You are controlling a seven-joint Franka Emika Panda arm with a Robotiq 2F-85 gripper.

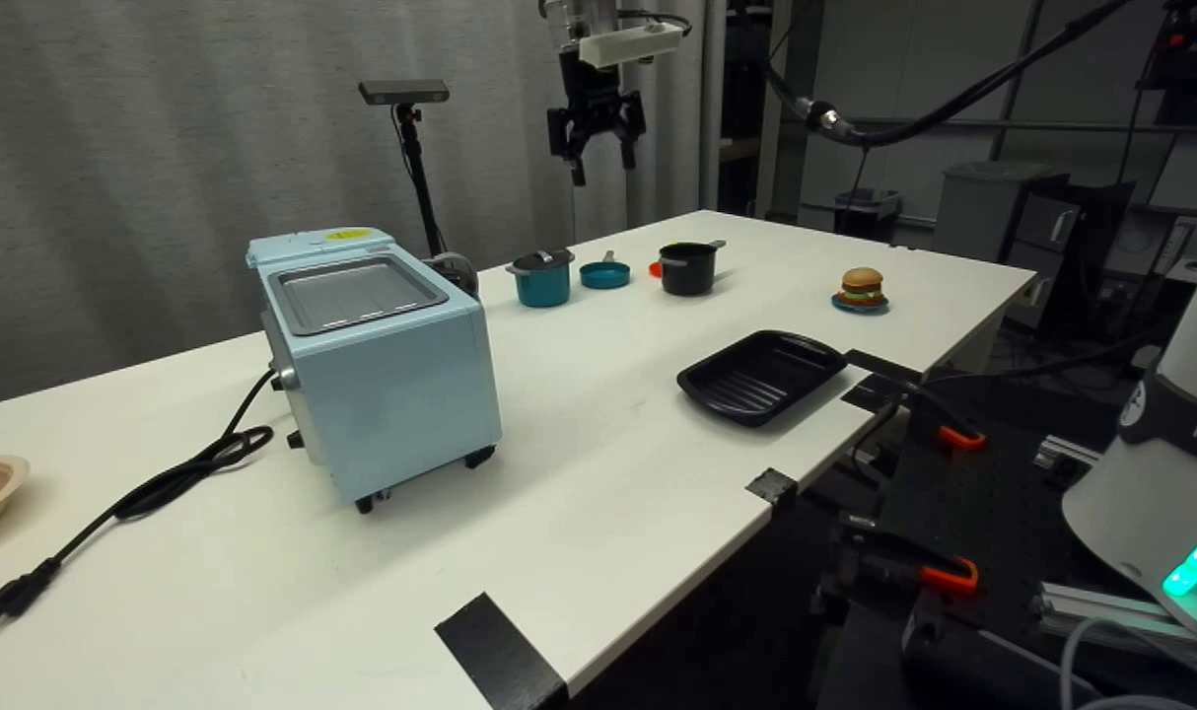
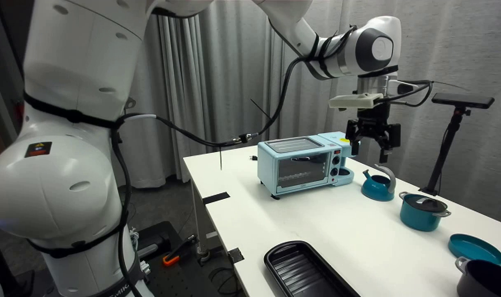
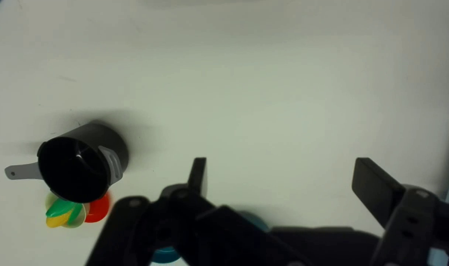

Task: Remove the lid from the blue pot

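The small teal-blue pot stands upright on the white table in both exterior views [image 1: 542, 288] [image 2: 419, 217]. Its dark round lid [image 1: 543, 260] with a grey handle sits on top of it; it also shows in an exterior view [image 2: 426, 203]. My gripper [image 1: 604, 170] is open and empty, pointing down, well above the table and apart from the pot; it also shows in an exterior view [image 2: 368, 154]. In the wrist view, the open fingers [image 3: 280, 162] have bare table between them. A teal edge [image 3: 257, 221] shows behind the gripper there, mostly hidden; the lid cannot be seen.
A teal pan [image 2: 475, 248] and a dark pot [image 1: 688, 269] stand beside the blue pot. A teal kettle [image 2: 377, 187] stands between it and the light-blue oven appliance [image 2: 300, 165]. A black tray [image 1: 761, 375] and toy burger [image 1: 862, 286] are on the table. A camera stand [image 2: 444, 152] rises behind.
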